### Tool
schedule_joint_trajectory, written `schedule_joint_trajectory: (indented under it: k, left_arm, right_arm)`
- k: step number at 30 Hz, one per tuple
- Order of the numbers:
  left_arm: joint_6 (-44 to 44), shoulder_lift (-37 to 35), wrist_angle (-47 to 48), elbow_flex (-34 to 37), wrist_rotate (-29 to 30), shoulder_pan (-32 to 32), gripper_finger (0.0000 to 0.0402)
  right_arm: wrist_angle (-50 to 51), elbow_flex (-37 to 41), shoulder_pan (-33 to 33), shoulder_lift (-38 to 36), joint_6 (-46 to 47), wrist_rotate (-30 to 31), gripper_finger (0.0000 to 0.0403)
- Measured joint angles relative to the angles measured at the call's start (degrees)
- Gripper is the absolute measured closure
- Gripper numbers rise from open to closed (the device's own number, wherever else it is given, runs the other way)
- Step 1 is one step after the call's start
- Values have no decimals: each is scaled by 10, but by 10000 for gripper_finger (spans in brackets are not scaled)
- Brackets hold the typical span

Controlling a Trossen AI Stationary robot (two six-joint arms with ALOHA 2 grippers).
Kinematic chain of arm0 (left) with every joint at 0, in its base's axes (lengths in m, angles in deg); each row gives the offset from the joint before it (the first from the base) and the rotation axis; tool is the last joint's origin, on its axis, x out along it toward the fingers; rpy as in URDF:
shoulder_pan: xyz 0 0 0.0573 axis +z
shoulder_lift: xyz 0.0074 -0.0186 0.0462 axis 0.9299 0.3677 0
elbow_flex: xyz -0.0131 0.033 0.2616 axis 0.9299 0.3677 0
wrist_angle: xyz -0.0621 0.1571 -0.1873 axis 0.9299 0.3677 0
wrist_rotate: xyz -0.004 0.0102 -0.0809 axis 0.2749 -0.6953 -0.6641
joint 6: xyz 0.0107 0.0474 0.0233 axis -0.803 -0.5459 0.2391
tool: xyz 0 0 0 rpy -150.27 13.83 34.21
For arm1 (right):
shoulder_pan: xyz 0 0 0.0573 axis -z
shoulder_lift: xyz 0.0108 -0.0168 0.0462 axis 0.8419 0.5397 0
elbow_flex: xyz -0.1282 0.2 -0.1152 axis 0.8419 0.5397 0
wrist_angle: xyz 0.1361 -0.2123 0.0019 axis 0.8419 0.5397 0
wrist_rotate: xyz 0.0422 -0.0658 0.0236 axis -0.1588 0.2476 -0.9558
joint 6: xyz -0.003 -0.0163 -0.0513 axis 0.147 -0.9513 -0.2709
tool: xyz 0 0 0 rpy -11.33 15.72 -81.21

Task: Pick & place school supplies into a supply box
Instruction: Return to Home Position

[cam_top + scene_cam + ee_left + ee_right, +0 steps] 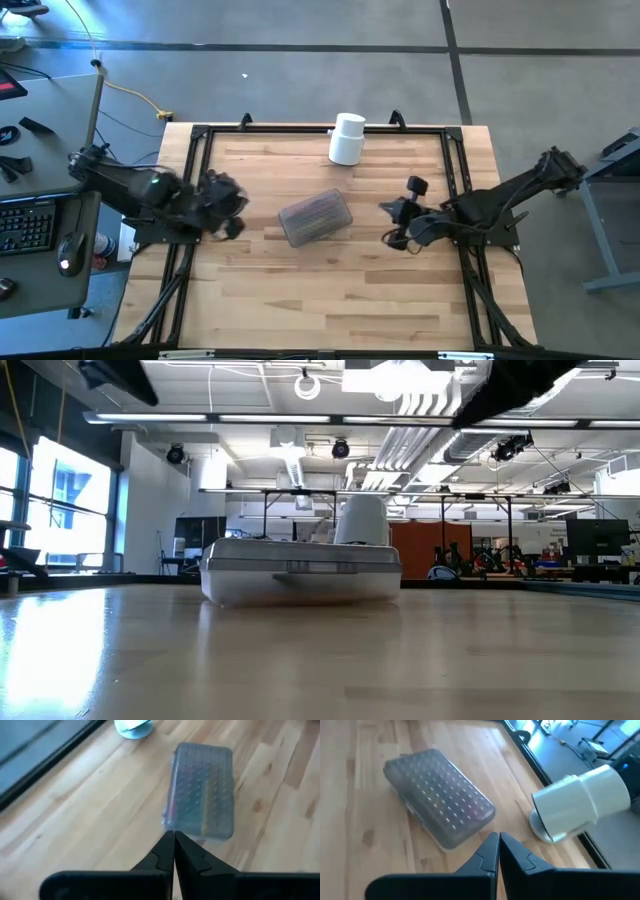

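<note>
The supply box lies lid-down-shut mid-table, its long axis running roughly from the left gripper to the right gripper — neither clearly nearer. Both grippers stand apart from it, fingers pressed together, holding nothing, so retreat looks unobstructed.
</note>
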Motion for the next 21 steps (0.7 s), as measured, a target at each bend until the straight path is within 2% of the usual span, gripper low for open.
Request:
schedule_joint_trajectory:
  k: [5, 9, 11, 13, 16, 19, 21]
  left_arm:
    - [62, -89, 17, 83, 39, -75, 357]
    - [60, -170, -56, 186, 68, -123, 372]
    - [26, -205, -114, 245, 87, -142, 376]
    - [-35, -242, -195, 304, 109, -156, 373]
    - [-144, -295, -309, 376, 112, -165, 360]
    - [-228, -348, -382, 417, 88, -163, 349]
    - [-265, -382, -397, 421, 81, -163, 349]
  right_arm:
    - [-72, 95, -8, -88, 12, -15, 403]
    - [-202, 199, -10, -159, -28, -51, 403]
    - [-305, 253, -10, -193, -57, -67, 403]
    - [-418, 308, -8, -219, -93, -81, 403]
    - [-572, 377, -4, -250, -140, -101, 403]
    - [-670, 432, -1, -277, -158, -101, 403]
    - [-709, 462, 0, -294, -152, -94, 403]
